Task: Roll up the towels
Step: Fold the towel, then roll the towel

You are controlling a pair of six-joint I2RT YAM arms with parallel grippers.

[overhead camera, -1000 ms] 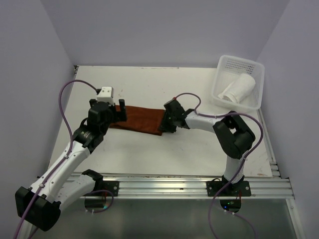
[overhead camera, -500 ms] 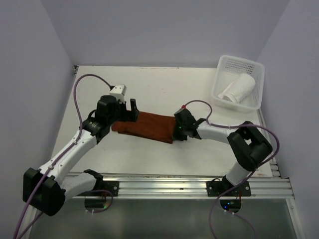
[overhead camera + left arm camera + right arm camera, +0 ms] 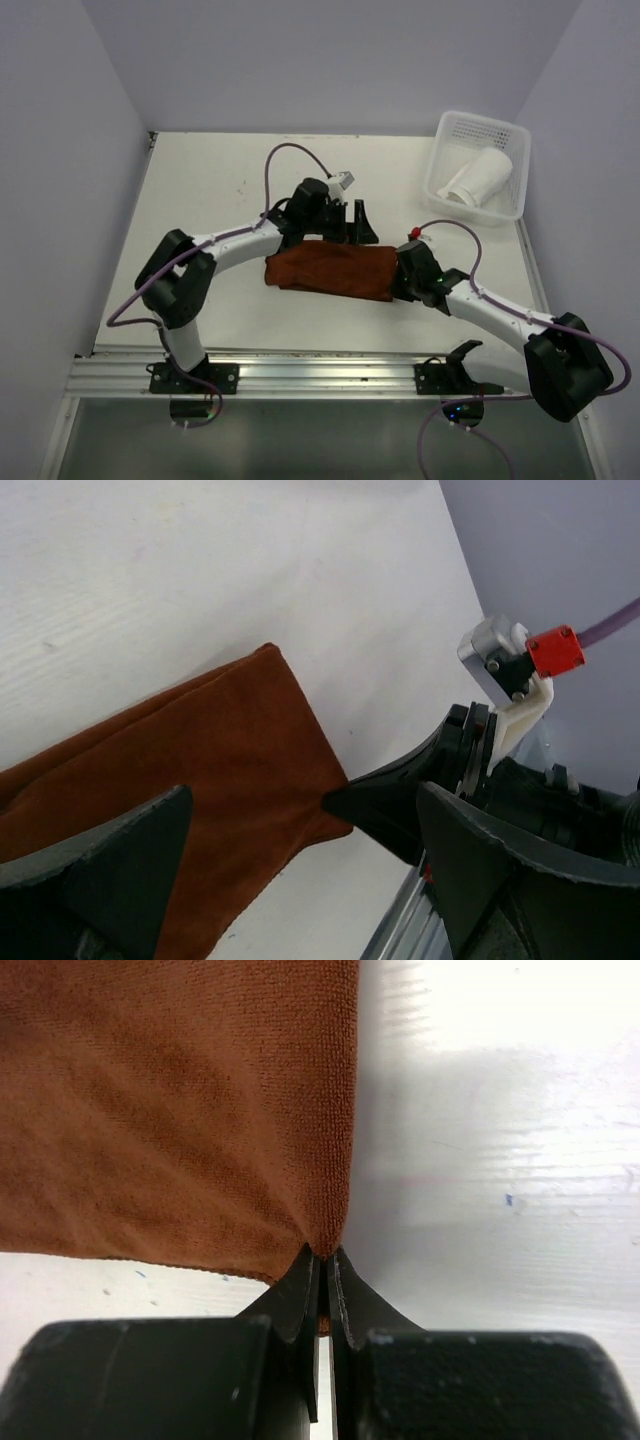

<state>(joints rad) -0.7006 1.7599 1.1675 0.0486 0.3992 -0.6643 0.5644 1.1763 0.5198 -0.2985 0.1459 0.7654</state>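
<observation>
The left gripper (image 3: 355, 232) hangs with its jaws spread wide and nothing between them, just over the far long edge of the brown towel (image 3: 325, 270), which lies flat on the table (image 3: 220, 180) beneath it and toward the arm bases. The towel is a longish strip whose long axis runs left to right, reaching mostly to the left of this gripper and only a little to its right. At that right end the right gripper (image 3: 403, 283) has its jaws pressed fully together on a corner of the towel; in its wrist view the cloth spreads ahead and to the left of the fingertips (image 3: 298, 1295), with bare table to the right. So the right gripper is the one in contact, at a short end, and a roll along the long axis would likely run leftward from it, with the free left gripper placed to steady the far edge. Well beyond the right gripper and to its right, the white towel (image 3: 478, 178) sits already rolled in the basket (image 3: 500, 130)
</observation>
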